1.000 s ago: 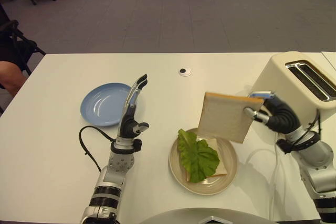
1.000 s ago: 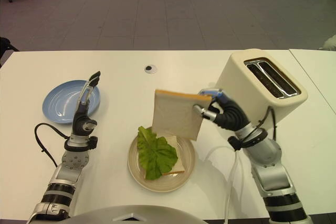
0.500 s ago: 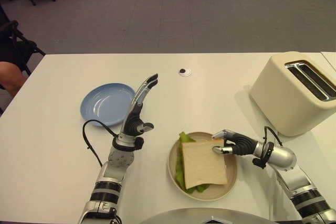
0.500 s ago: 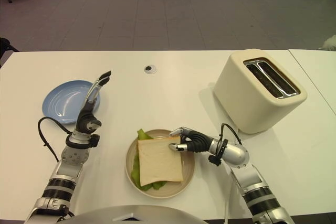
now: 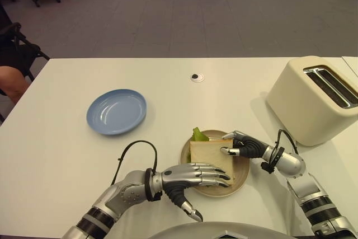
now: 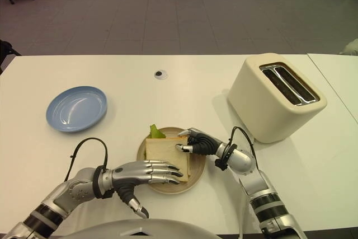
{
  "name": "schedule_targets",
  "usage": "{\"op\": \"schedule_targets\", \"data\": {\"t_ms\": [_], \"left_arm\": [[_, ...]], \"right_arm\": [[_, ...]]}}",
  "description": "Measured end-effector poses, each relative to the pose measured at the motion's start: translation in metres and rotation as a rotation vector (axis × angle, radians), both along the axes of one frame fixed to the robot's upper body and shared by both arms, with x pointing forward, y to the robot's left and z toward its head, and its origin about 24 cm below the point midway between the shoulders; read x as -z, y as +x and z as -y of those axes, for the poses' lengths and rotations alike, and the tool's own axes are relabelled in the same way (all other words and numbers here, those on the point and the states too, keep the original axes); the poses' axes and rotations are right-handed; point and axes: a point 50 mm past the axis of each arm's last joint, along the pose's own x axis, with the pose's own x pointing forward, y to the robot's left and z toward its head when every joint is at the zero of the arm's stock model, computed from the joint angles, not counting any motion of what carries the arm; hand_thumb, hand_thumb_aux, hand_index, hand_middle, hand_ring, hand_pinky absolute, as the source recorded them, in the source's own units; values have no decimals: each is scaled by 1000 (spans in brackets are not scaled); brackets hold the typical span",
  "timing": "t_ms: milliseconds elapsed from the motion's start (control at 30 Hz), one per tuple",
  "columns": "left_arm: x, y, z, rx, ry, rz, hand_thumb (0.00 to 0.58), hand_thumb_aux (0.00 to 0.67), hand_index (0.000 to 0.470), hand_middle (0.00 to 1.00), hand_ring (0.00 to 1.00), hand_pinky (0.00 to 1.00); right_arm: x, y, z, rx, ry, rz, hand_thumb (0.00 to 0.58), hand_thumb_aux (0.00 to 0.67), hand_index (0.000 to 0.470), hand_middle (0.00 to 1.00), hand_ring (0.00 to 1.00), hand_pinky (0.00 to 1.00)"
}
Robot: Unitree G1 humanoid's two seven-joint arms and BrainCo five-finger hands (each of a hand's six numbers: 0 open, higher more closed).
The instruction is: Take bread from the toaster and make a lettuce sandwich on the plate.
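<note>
Bread (image 5: 211,155) is lying on the plate (image 5: 240,178), lettuce (image 5: 198,134) peeking out behind.
Right hand (image 5: 246,145) is pinching its right edge, likely squaring it up; left hand (image 5: 190,177) is reaching flat, fingers straight, over the near rim, probably steadying.

A sandwich on a beige plate (image 6: 197,178): the left hand (image 6: 140,173) lies flat over its top bread slice (image 6: 165,150), the right hand (image 6: 200,143) pinches the slice's right edge, and lettuce (image 6: 155,133) peeks out behind.

Table (image 6: 184,90): toaster (image 6: 268,102), plate (image 6: 196,182), dish (image 6: 76,108), perhaps grommet (image 6: 160,74)
</note>
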Motion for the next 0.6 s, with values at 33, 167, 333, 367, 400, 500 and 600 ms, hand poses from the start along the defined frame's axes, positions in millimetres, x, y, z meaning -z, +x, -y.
{"op": "schedule_targets", "data": {"t_ms": [33,167,333,367,400,500,600], "left_arm": [[3,4,4,-2,-7,20,104,63,44,0,0,0],[11,9,8,-19,-49,32,220,142,100,0,0,0],[15,13,12,-24,-83,9,294,200,140,0,0,0],[14,16,14,-24,-89,11,304,208,146,0,0,0],[14,18,15,-26,-94,9,325,226,159,0,0,0],[19,20,13,-43,-82,-15,322,223,157,0,0,0],[19,20,13,-43,-83,-18,301,205,144,0,0,0]], "right_arm": [[-1,0,1,7,-8,1,580,670,470,1000,1000,1000],[-8,-5,4,5,-19,29,183,116,81,0,0,0],[-23,-8,13,38,-67,124,0,0,0,0,0,0],[-31,-6,16,66,-68,171,0,0,0,0,0,0],[-43,-3,21,117,-60,243,0,0,0,0,0,0],[-98,12,40,308,0,580,0,0,0,0,0,0],[-120,12,57,467,35,736,0,0,0,0,0,0]]}}
